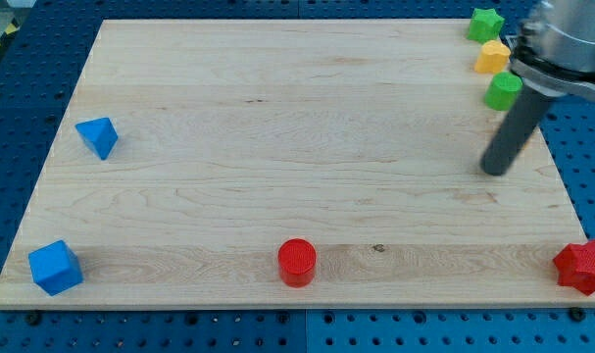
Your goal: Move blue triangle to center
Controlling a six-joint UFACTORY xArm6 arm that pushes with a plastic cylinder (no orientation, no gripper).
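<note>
The blue triangle (98, 136) lies near the left edge of the wooden board (277, 147), in its upper half. My tip (494, 171) rests on the board at the far right, a long way right of the blue triangle and just below the green cylinder (504, 90). The dark rod slants up to the arm at the view's top right.
A blue cube (55, 267) sits at the bottom left corner. A red cylinder (297, 262) stands at the bottom middle. A red star (583, 266) lies at the bottom right corner. A green star (485, 24) and a yellow block (492, 57) sit at the top right.
</note>
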